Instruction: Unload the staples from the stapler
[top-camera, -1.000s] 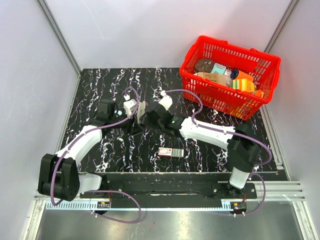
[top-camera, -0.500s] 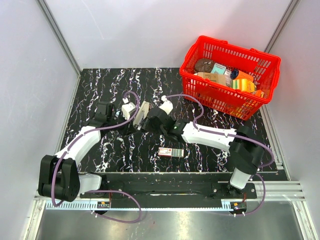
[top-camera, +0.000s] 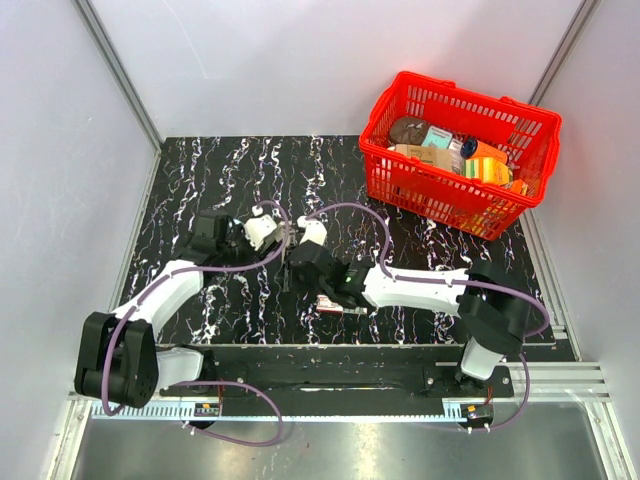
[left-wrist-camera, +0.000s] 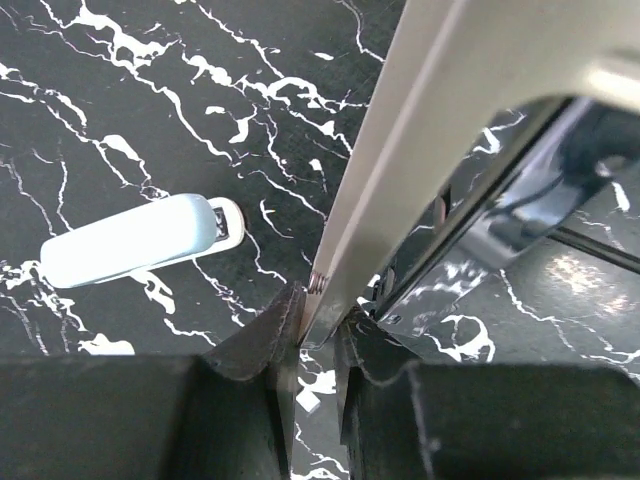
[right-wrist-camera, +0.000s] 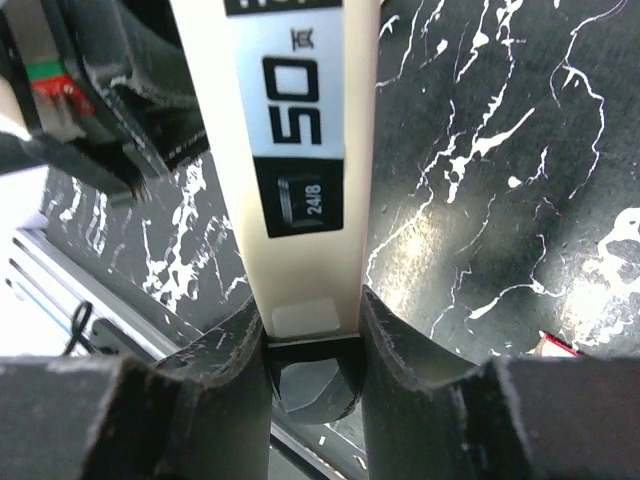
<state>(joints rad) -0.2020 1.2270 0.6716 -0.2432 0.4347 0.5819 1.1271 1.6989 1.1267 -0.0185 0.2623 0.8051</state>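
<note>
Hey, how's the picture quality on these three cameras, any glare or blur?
Top view: evenly lit, sharp. Left wrist view: the stapler is soft up close, with a bright glare spot lower right; the table behind is crisp. Right wrist view: the stapler's label reads clearly; a glare patch sits on the table.

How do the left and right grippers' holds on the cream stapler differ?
The left gripper pinches a thin edge of the cream stapler and is almost shut. The right gripper clamps its broad labelled body and stands wider. Both hold the same stapler.
</note>
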